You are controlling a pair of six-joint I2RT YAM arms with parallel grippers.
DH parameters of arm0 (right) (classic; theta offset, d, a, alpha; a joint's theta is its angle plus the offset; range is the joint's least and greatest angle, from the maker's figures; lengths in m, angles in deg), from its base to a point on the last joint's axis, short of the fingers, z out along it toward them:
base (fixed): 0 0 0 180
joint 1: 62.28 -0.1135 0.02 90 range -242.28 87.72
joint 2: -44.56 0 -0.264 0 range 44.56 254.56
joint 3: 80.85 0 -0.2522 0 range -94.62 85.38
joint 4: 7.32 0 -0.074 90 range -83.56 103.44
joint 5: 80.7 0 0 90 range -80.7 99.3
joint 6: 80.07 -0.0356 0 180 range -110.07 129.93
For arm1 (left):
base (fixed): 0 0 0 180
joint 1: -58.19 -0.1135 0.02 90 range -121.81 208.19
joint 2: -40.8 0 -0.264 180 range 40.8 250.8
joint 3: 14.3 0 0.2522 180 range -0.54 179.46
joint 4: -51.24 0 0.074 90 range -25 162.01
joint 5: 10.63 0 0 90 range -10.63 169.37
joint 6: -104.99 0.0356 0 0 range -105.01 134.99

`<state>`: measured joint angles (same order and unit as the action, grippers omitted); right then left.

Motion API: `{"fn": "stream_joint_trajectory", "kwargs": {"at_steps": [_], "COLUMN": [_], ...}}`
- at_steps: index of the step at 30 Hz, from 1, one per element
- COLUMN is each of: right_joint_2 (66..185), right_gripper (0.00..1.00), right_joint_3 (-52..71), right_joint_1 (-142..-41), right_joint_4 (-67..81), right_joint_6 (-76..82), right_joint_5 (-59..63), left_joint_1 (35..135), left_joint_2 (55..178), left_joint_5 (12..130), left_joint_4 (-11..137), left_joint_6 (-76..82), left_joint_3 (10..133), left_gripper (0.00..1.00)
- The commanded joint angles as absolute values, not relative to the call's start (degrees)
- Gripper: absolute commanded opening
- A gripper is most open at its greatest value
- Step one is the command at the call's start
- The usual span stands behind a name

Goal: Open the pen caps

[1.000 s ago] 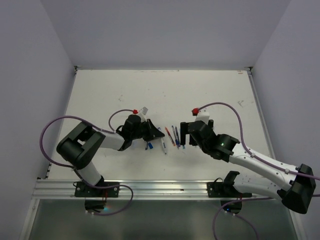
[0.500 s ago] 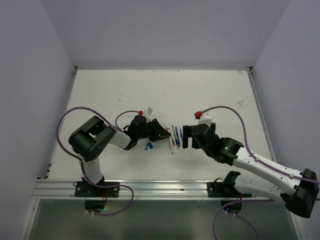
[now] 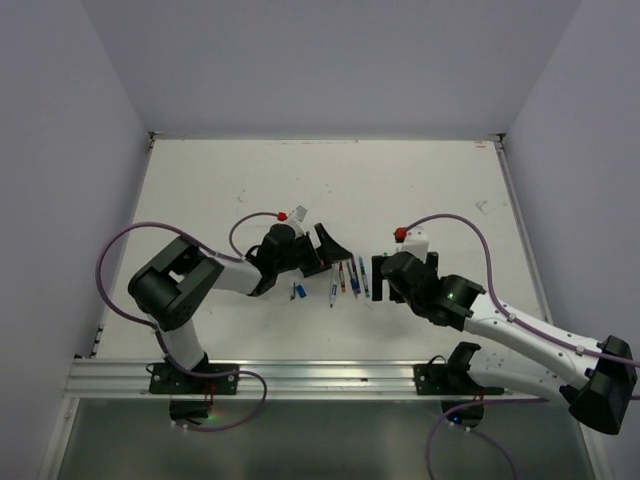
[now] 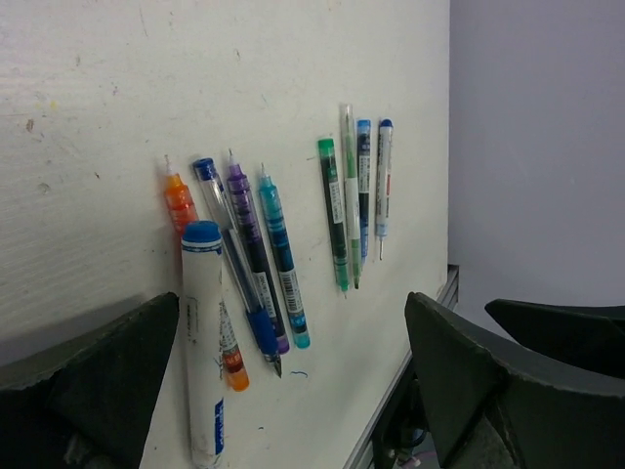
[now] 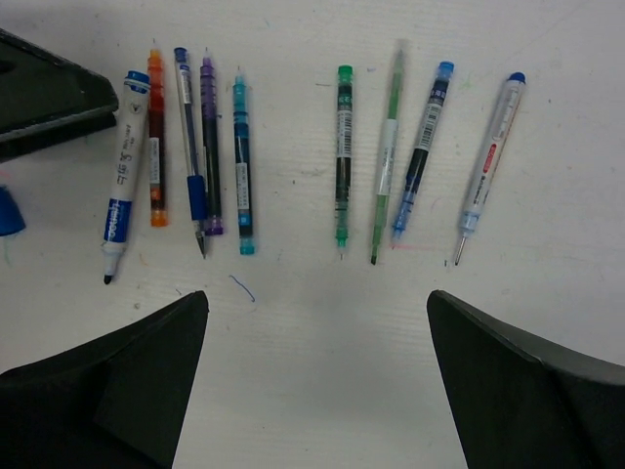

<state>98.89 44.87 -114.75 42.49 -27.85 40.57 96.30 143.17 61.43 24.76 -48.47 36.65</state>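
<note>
**Counter** – flat off-white counter (image 3: 420, 190) with both arms at its near edge.

**Left gripper** (image 3: 333, 248) – black. Its jaws are spread wide with nothing between them. It hangs over the near half of the counter, roughly midway between the left and right edges and just left of the pen row.

**Short blue plastic cap** (image 5: 7, 210) – loose on the counter, on no pen, left of the row. From above it is only a blue speck, possibly two pieces; too small to tell.

**Pens** – nine lie flat and roughly parallel, in two groups with a bare strip of counter between them.

Left group:
- fat white marker with blue end (image 5: 120, 176), black tip bare
- orange stick pen (image 5: 156, 137), close against the marker
- clear pen with blue grip (image 5: 192, 147), point bare
- purple stick pen (image 5: 210, 142)
- teal stick pen (image 5: 241, 166)

Right group:
- dark green stick pen (image 5: 344, 151)
- pale green clear pen (image 5: 386, 147)
- blue stick pen (image 5: 422, 147)
- whitish pen with blue end and red print (image 5: 488, 156)

All four pens in the right group show bare points.

**Right gripper** (image 5: 317, 305) – black. Its jaws are spread wide and hold nothing. It hangs above the right group of the row, over the near half of the counter.
</note>
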Motion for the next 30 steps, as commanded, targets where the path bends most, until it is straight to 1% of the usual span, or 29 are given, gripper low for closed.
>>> {"fn": "stream_joint_trajectory", "kwargs": {"at_steps": [1, 8, 18, 30], "right_joint_2": [98.7, 96.2, 94.2, 89.7], "right_gripper": [0.99, 0.99, 0.99, 0.99], "right_joint_3": [43.5, 44.6, 45.9, 48.0], "right_joint_1": [-114.8, -114.8, -114.8, -114.8], "right_joint_4": [45.7, 46.4, 47.9, 49.2], "right_joint_6": [-31.3, -32.7, -34.6, -36.2], "right_joint_5": [44.0, 42.7, 40.9, 39.6], "left_joint_1": [96.8, 96.8, 96.9, 99.1], "left_joint_2": [138.8, 133.9, 130.1, 119.8], "left_joint_5": [65.3, 68.6, 69.6, 73.8], "left_joint_4": [29.0, 35.1, 34.3, 39.1], "left_joint_6": [-45.9, -45.1, -45.3, -44.1], "left_joint_3": [37.3, 36.6, 33.7, 30.9], "left_gripper": [1.00, 1.00, 1.00, 1.00]}}
